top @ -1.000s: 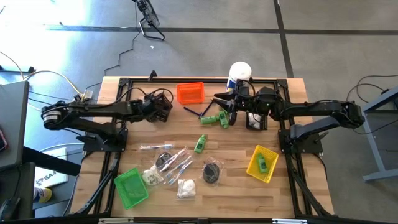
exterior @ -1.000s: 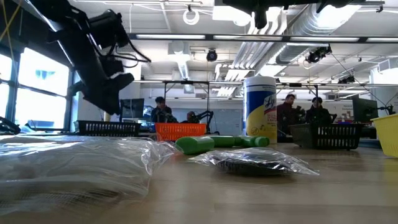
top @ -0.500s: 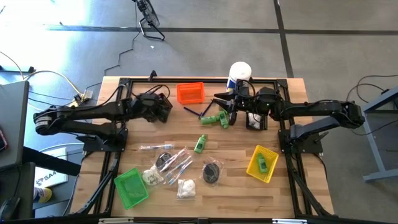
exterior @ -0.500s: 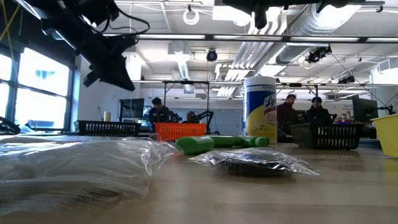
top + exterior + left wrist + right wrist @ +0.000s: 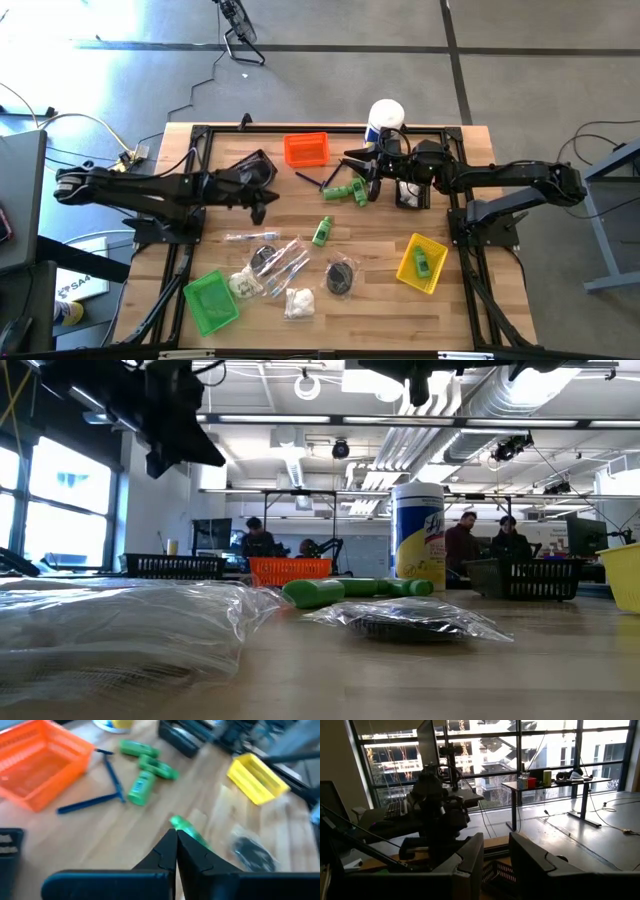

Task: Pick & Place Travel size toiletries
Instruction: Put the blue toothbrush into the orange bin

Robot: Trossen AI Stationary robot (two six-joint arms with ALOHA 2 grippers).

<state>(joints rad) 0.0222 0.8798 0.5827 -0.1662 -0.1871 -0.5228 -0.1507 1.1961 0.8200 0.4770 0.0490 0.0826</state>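
The left gripper (image 5: 258, 208) hangs above the wooden table (image 5: 450, 300) with its two dark fingers (image 5: 165, 851) pressed tip to tip and nothing between them. Just ahead of those tips lies a single bright green mini bottle (image 5: 322, 231), seen blurred in the left wrist view (image 5: 189, 831). Just beyond it, toward the front edge, a heap of clear-wrapped slim packets (image 5: 283, 262) spreads out, with two small bags of white puffs (image 5: 298, 302) and a dark round bundle in plastic (image 5: 341, 275) close by. A green bin (image 5: 210, 300) sits at the near left corner, a little past the packets. To the gripper's far side, an orange bin (image 5: 306, 148) stands by the back rail, and two thin sticks (image 5: 114, 781) that look dark blue lie crossed beside it. Next to the sticks, three more green mini bottles (image 5: 345, 190) cluster together.

Over that cluster hangs the right gripper (image 5: 372, 172), level with the table's rear; its fingers (image 5: 470, 855) stand parted with a gap showing in the right wrist view, apparently holding nothing. Beside it stands a tall white canister (image 5: 385, 117) with a yellow label, and a black bin (image 5: 410, 193) lies under the right arm. Farthest from the left gripper, a yellow bin (image 5: 422, 262) holds one green bottle (image 5: 422, 264).
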